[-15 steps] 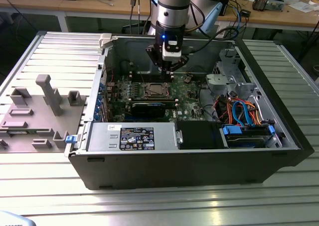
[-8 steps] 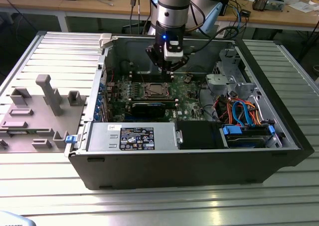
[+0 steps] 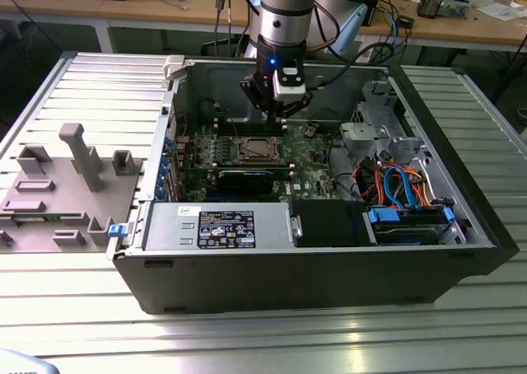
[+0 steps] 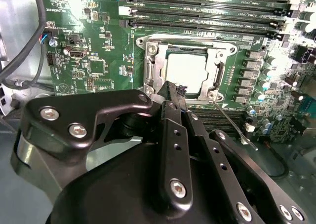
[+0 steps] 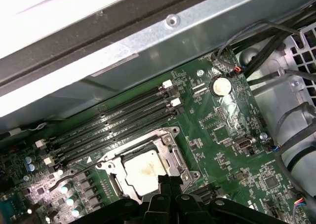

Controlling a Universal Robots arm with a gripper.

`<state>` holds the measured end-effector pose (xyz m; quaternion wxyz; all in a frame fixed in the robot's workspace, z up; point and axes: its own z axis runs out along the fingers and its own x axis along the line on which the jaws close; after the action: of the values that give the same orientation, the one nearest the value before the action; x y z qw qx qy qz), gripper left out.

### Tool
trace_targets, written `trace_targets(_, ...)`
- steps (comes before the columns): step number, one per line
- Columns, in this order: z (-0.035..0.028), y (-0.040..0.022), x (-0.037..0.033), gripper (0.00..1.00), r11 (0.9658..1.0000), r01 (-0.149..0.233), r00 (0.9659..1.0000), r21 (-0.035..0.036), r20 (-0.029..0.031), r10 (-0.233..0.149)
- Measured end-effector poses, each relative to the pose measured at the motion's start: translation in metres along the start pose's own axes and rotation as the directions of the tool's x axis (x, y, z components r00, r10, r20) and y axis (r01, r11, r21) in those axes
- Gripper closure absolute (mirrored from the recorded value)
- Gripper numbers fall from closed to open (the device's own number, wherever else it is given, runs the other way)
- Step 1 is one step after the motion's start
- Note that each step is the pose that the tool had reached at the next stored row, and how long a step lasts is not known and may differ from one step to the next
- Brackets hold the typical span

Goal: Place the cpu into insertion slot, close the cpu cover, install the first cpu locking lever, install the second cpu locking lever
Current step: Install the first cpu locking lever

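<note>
The small silver-grey square cpu (image 4: 190,71) sits in the silver-rimmed insertion slot (image 4: 183,38), thin metal-frame cpu cover (image 4: 217,76) seemingly down, one wire locking lever (image 4: 232,123) apparently unlatched, black gripper (image 4: 170,88) pinched together, empty, just beside the slot

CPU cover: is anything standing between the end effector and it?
Nothing visible. In the second wrist view the end effector sits right at one edge of the cpu cover, which lies down around the cpu. A thin locking lever sticks out beside the cover's corner, off to the side.
</note>
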<state>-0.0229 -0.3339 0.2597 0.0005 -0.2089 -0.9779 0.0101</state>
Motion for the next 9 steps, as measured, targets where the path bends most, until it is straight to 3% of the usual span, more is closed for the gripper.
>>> trace_targets(9, 0.0, 0.0001, -0.0001, 0.89, 0.999, 0.044, 0.999, -0.0035, -0.0005, -0.044)
